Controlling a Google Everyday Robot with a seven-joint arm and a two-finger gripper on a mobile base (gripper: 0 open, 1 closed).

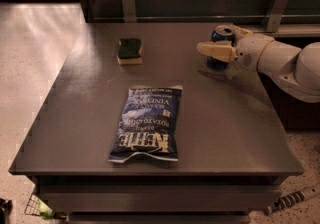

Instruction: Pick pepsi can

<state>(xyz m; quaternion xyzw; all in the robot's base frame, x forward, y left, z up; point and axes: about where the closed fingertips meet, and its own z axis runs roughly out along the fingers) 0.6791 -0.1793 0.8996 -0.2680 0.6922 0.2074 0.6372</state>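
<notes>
table | sponge; chip bag; pepsi can | claw at can

Pincer far right, arm stretched leftward

pincer at pepsi can by back wall, chip bag and sponge well apart, bare tabletop between

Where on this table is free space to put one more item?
Bare table lies right of the chip bag, up to the right edge, and between the sponge and the pepsi can. The back right corner is crowded: the gripper is at the can there.
</notes>
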